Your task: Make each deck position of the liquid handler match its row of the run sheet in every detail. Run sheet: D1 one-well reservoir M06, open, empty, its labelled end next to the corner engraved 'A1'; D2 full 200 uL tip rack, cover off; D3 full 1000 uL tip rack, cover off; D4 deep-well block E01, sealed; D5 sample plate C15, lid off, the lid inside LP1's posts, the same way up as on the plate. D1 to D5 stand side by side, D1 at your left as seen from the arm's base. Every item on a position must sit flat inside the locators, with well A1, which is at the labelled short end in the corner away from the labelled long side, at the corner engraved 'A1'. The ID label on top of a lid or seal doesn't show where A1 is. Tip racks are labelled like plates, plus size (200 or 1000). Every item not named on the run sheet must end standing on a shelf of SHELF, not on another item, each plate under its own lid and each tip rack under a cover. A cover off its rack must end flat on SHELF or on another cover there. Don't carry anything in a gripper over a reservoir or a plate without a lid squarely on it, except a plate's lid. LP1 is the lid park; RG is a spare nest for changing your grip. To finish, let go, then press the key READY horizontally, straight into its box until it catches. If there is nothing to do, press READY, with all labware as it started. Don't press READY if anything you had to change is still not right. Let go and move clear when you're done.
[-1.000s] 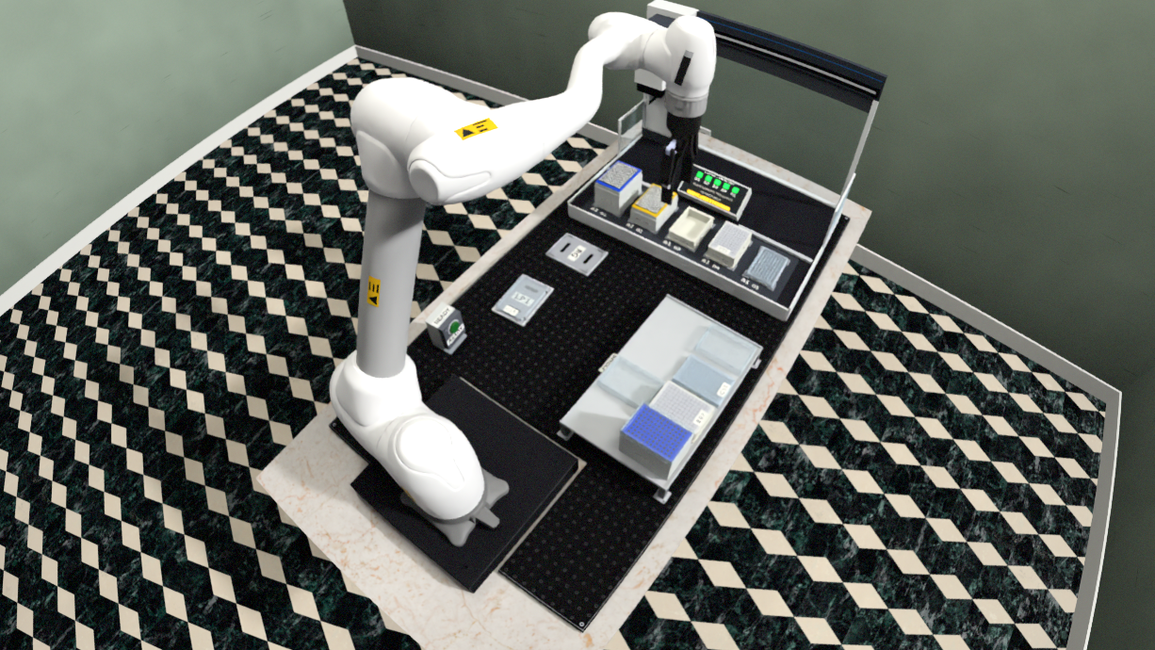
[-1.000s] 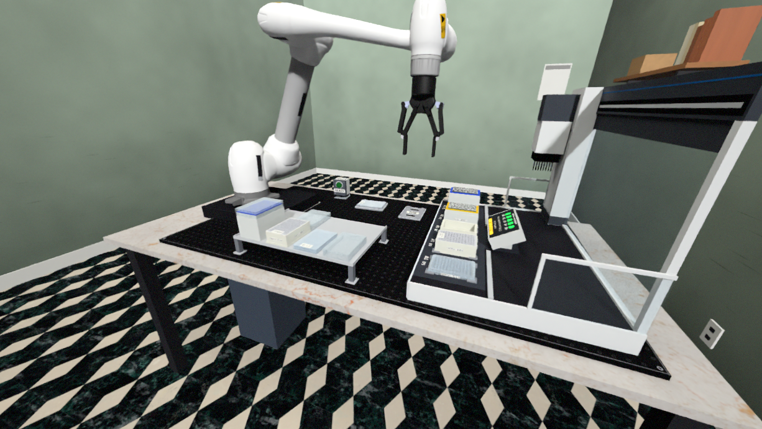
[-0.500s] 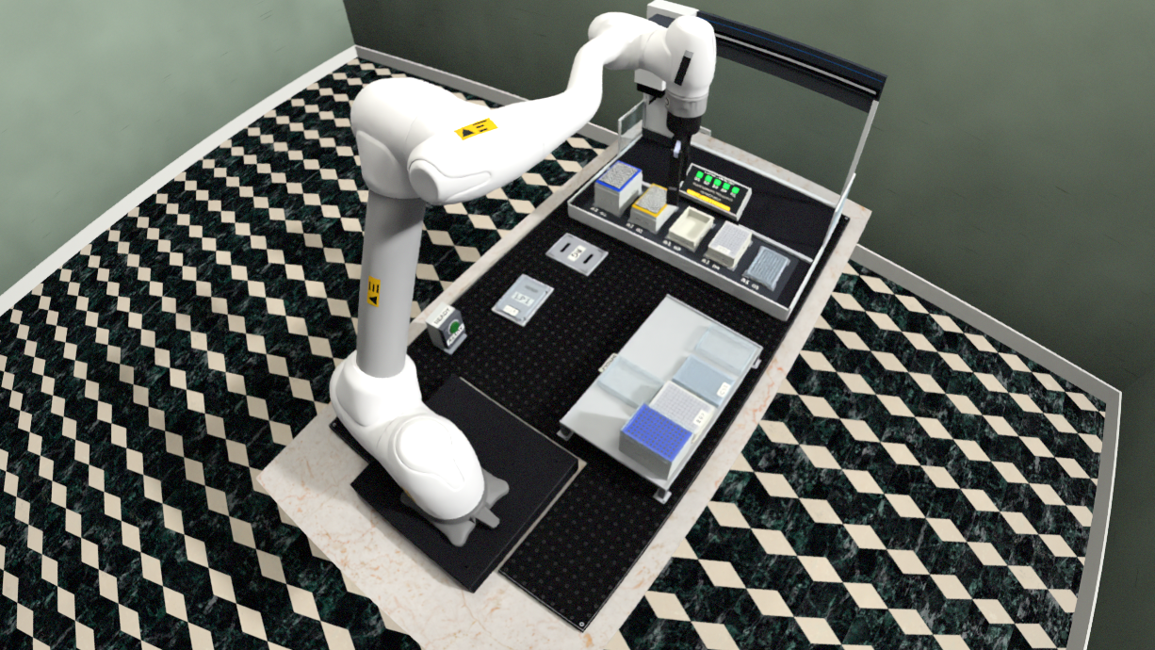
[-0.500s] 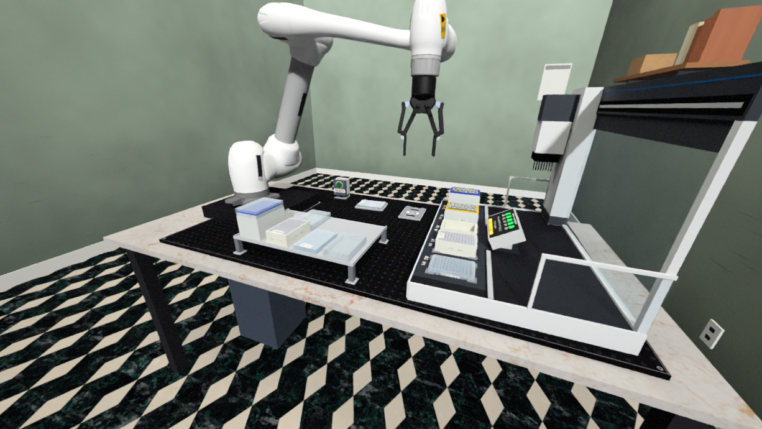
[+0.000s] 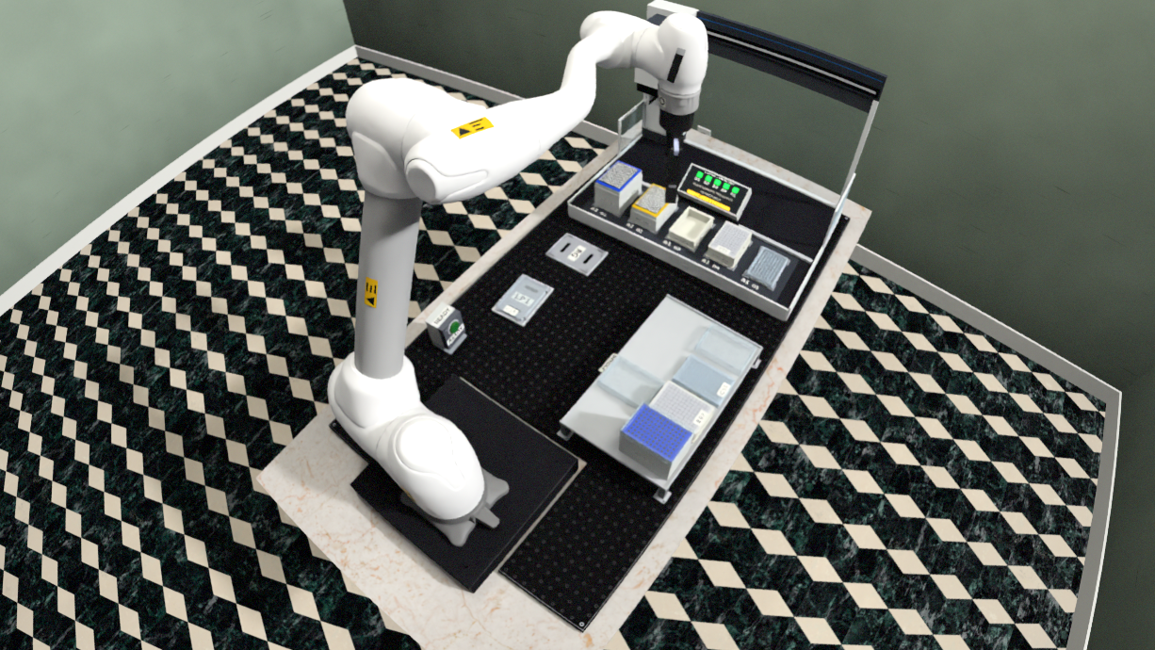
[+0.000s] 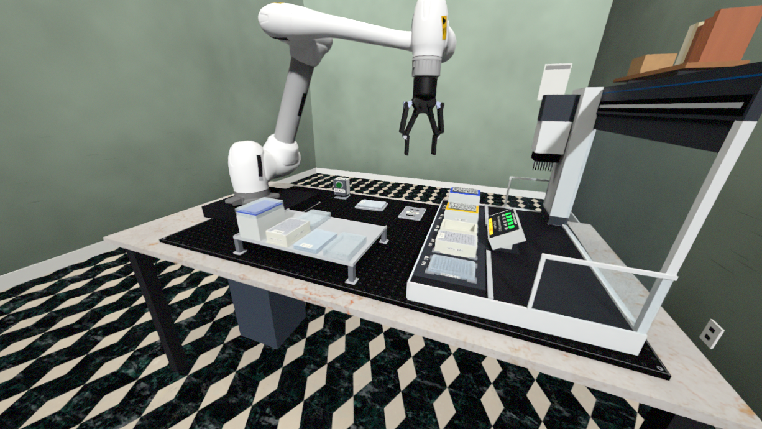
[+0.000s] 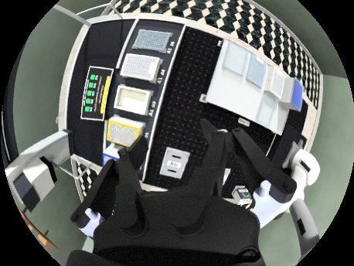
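Note:
My gripper [image 6: 419, 139] is open and empty, high above the left end of the deck row; it also shows in the wrist view [image 7: 172, 141]. On the deck stand, from the arm's left: a blue-rimmed tip rack [image 5: 618, 184], a yellow-rimmed tip rack [image 5: 653, 205], an open cream reservoir [image 5: 689, 227], a white block with a dotted top [image 5: 729, 243] and a clear plate [image 5: 766, 266]. The lid park LP1 [image 5: 523, 300] and the nest RG [image 5: 572, 250] lie on the black board. The READY key box [image 5: 447, 329] stands near the arm's base.
SHELF [image 5: 662, 379] holds a blue-covered rack [image 5: 656, 431], a white plate [image 5: 681, 406], a bluish lidded plate [image 5: 703, 379], a clear item [image 5: 723, 349] and a clear cover [image 5: 628, 379]. The handler's status panel [image 5: 714, 190] and its gantry [image 6: 554, 138] stand behind the deck row.

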Robot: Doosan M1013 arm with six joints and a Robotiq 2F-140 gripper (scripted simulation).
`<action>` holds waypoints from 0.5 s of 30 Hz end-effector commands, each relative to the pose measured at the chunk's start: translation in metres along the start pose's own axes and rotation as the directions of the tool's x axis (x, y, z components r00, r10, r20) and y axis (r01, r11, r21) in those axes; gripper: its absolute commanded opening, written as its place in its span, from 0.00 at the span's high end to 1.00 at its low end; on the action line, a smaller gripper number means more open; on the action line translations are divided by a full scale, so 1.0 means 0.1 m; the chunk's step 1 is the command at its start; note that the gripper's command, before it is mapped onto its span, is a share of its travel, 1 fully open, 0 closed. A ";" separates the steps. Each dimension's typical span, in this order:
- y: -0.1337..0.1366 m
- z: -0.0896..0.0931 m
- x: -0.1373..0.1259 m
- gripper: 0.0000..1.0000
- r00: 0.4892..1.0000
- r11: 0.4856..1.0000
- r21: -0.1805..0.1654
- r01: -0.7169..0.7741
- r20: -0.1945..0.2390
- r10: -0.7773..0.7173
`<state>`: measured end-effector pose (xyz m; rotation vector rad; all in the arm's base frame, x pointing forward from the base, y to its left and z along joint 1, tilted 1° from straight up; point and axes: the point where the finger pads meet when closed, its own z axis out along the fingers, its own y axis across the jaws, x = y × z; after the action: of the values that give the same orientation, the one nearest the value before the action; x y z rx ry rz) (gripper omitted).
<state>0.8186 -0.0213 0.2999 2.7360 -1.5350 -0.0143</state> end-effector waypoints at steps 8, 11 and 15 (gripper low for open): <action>-0.19 -0.01 -0.29 0.34 0.986 0.986 0.002 0.166 0.000 -0.166; -0.19 -0.01 -0.29 0.34 0.974 0.974 0.002 0.225 -0.001 -0.225; -0.19 -0.01 -0.29 0.34 0.953 0.953 0.002 0.302 -0.001 -0.302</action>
<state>0.8190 0.0135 0.3000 2.9100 -1.1754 -0.0147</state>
